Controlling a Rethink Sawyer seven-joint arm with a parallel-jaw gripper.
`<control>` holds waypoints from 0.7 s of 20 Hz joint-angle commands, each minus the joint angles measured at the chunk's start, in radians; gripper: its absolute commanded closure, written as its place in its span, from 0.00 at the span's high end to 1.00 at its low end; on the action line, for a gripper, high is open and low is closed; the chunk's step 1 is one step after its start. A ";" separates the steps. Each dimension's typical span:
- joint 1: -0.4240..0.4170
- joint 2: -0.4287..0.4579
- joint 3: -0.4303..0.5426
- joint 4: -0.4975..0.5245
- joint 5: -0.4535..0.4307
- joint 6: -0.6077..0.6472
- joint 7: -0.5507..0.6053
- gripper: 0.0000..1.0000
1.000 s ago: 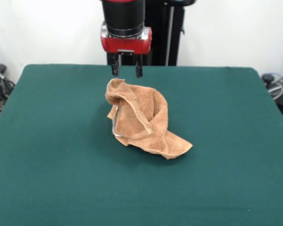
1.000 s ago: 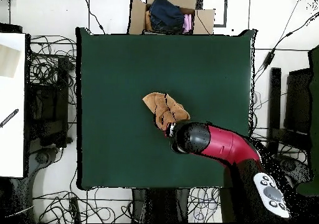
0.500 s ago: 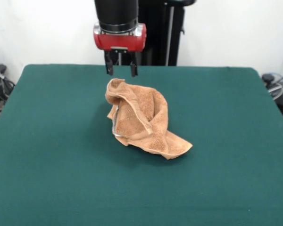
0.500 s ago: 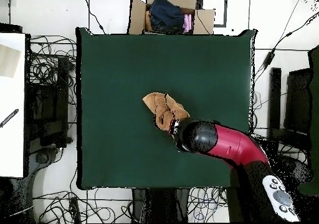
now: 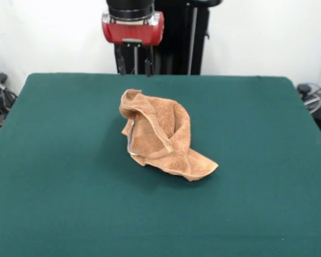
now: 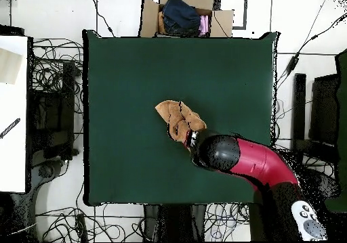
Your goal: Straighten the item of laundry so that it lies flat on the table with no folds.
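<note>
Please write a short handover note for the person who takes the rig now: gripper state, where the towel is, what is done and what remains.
Gripper: open, empty, well above the middle of the table, at the towel's back edge, not touching it.
Towel: crumpled in a heap near the middle of the green table, one corner lying out flat toward the front right.
Done: nothing visible; the towel has many folds.
Left: grasp an edge or corner, pull it open, and lay it flat without folds.
</note>
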 commanded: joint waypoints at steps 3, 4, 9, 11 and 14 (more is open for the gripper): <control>0.008 -0.087 0.074 0.153 -0.031 0.115 -0.042 1.00; 0.010 -0.091 0.073 0.157 -0.032 0.114 -0.039 1.00; 0.018 -0.086 0.070 0.154 -0.039 0.122 -0.030 1.00; 0.023 -0.067 0.071 0.132 -0.042 0.135 -0.028 1.00; 0.035 -0.036 0.070 0.091 -0.049 0.143 -0.021 1.00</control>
